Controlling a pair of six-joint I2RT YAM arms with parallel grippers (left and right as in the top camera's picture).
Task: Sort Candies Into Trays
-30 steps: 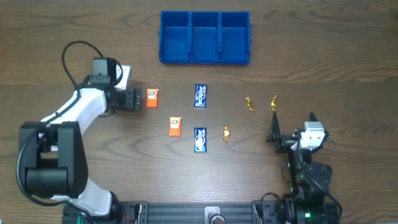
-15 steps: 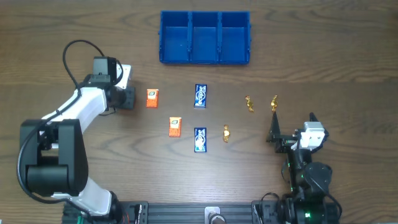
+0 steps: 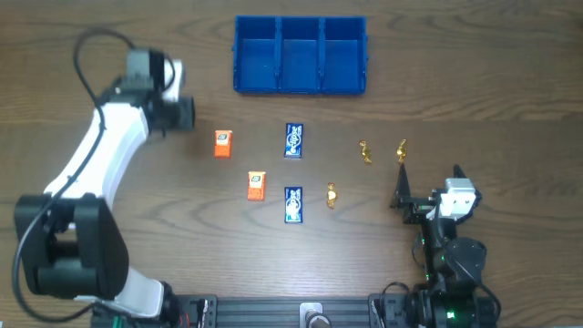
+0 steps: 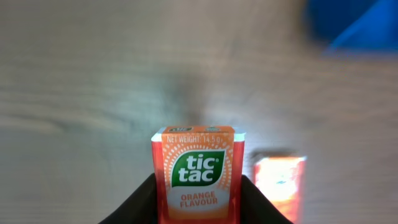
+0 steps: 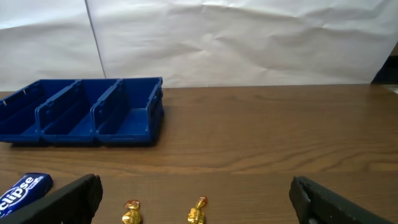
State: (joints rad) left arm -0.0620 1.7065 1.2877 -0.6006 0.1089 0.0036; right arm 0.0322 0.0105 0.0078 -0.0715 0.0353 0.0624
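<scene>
My left gripper [image 3: 186,112] hangs lifted at the left of the table, shut on an upright orange candy box [image 4: 199,177]. Another orange box [image 4: 280,180] lies blurred on the wood below it. Two orange boxes [image 3: 223,144] [image 3: 257,186] lie on the table, with two blue candy packs [image 3: 293,140] [image 3: 292,204] and three gold wrapped candies [image 3: 365,151] [image 3: 402,149] [image 3: 332,194] to their right. The blue three-compartment tray [image 3: 301,87] stands at the back. My right gripper [image 3: 428,182] stands open near its base, with gold candies [image 5: 197,211] just in front of it.
Bare wood surrounds the candies on all sides. A white backdrop [image 5: 249,43] rises behind the table's far edge. The tray's compartments [image 5: 81,118] look empty from the right wrist view.
My left gripper has risen and moved toward the back of the table, away from the nearest orange box on the table. The right arm has not moved.
</scene>
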